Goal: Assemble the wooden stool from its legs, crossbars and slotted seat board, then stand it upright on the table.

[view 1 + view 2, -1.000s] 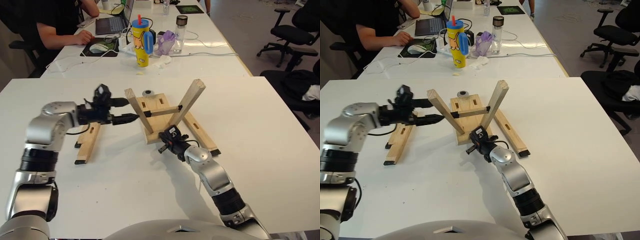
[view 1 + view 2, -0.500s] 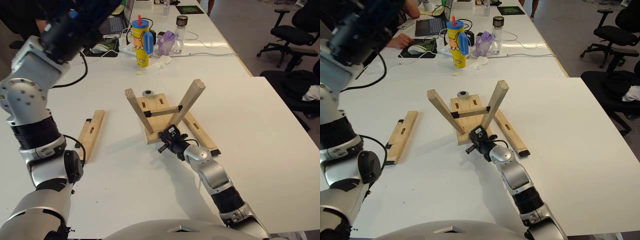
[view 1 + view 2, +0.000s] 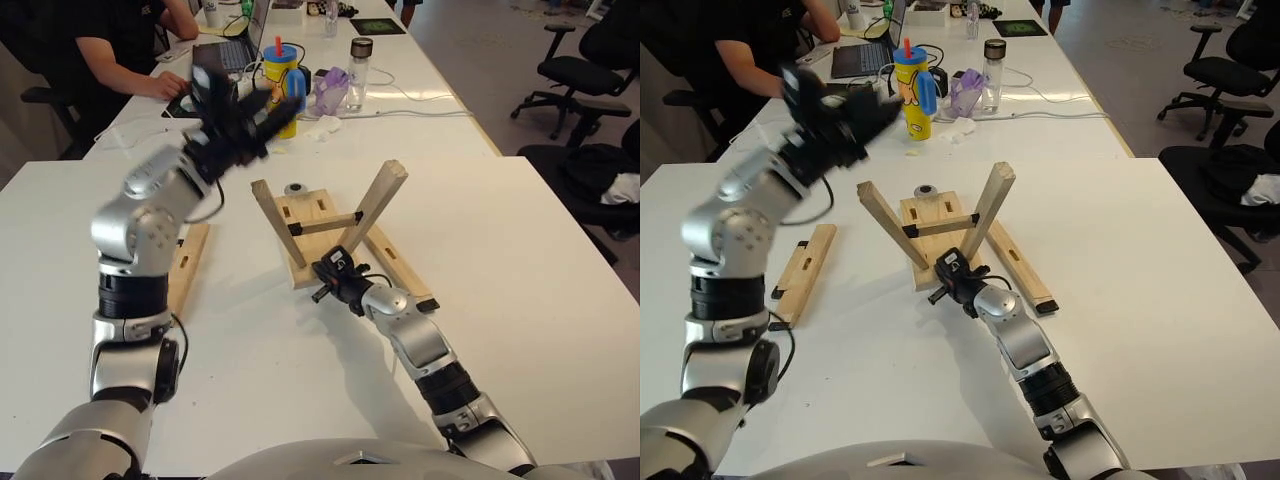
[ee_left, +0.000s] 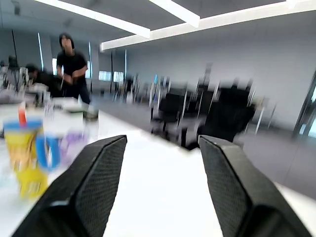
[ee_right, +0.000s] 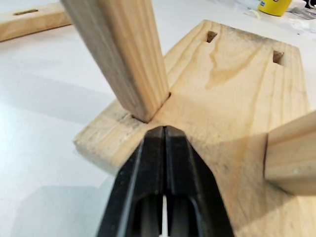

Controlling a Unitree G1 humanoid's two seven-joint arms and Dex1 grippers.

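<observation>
**Left arm swung down from its high lift**

Half a second before, it was raised far above the seat board. It came lower and hung in the air past the board's far left corner, the left gripper (image 4: 162,148) half open and holding nothing. The right gripper (image 5: 161,131) had not shifted: its fingers were pressed together, with the tips on the near edge of the seat board (image 5: 232,89), right at the foot of a leg (image 5: 123,54). The board lay flat on the table (image 3: 540,300). That leg and a second leg (image 3: 380,200) stood up from it in a V, joined by a crossbar (image 3: 328,223). A loose slotted piece (image 3: 805,272) lay well left of the board, and another piece (image 3: 400,270) lay just beside its right side. A yellow cup (image 3: 910,90) stood beyond the board's far edge.
</observation>
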